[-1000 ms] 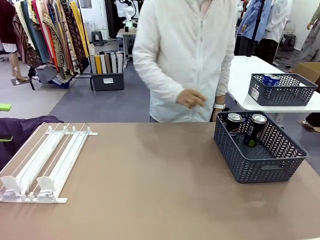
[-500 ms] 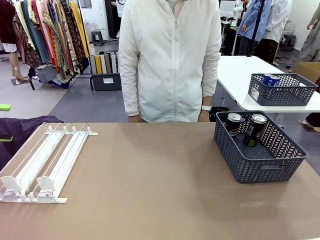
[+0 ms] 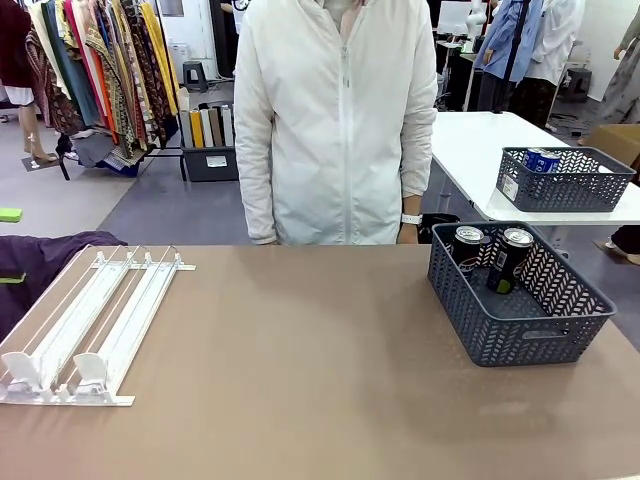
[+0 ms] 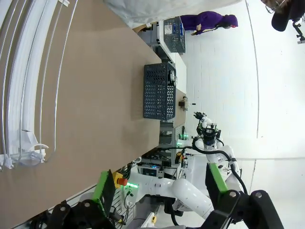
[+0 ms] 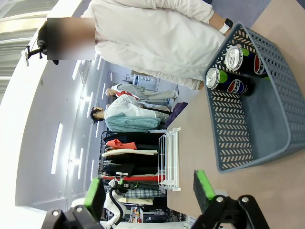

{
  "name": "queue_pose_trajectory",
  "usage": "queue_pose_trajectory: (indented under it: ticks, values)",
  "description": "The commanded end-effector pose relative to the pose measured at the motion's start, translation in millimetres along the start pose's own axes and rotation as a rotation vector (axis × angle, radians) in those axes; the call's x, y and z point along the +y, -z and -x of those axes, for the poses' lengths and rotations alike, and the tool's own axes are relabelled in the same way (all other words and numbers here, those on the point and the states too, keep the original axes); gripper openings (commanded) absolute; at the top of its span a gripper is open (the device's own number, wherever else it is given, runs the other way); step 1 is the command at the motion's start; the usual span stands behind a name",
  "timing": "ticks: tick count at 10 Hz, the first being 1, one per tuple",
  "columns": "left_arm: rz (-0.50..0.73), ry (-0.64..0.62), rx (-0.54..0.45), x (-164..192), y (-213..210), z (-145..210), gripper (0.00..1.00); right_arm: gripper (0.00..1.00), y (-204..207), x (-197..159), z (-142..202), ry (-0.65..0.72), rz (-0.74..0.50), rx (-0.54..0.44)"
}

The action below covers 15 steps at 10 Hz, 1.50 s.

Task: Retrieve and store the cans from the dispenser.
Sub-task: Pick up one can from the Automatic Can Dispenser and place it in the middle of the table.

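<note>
Front view: a tan worktop (image 3: 300, 380) carries the dispenser (image 3: 90, 320) at the robot's left and a dark grey basket (image 3: 520, 300) at the right, the two well apart. The dispenser, a flat white rack of wire rails, lies with its white stops (image 3: 60, 372) at the near end; its lanes hold nothing. Two cans (image 3: 490, 255), black with silver tops and yellow-green patches, stand upright side by side in the far part of the basket. A person in a white jacket (image 3: 335, 120) stands at the far edge, arms hanging, a watch (image 3: 411, 219) on one wrist. Behind, on a white table (image 3: 480, 160), a second grey basket (image 3: 562, 178) holds a blue-and-white can (image 3: 543, 160).

Left wrist view (rolled sideways): the left gripper (image 4: 159, 188) hangs off the worktop with its fingers (image 4: 106, 188) spread wide, green pads facing each other, nothing between them. The dispenser (image 4: 24, 81) lies along one edge and the basket (image 4: 158, 90) sits farther off.

Right wrist view: the right gripper (image 5: 150, 191) likewise has its fingers (image 5: 204, 187) wide apart and empty. Beyond them, the basket (image 5: 257, 124) holds the two cans (image 5: 233, 71) with Pepsi logos, a little apart against its far wall; the dispenser (image 5: 170, 160) lies farther along the worktop (image 5: 267, 191).
</note>
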State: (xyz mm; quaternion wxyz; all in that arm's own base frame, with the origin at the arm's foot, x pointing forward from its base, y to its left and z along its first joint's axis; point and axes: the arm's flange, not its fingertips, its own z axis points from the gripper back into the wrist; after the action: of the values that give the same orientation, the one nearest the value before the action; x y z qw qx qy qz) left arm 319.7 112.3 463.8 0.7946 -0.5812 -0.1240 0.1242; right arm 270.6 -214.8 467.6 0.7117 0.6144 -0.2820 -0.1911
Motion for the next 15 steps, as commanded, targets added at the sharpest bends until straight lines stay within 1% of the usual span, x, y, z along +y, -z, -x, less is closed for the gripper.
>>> queue_pose_trajectory:
  ticks: [1,15]
  values:
    - [0.019,-0.013,-0.008,-4.2,0.3,0.5,1.0,1.0,2.0,3.3,-2.4,-0.016,-0.025,-0.009]
    - [0.019,-0.013,-0.008,-4.2,0.3,0.5,1.0,1.0,2.0,3.3,-2.4,-0.016,-0.025,-0.009]
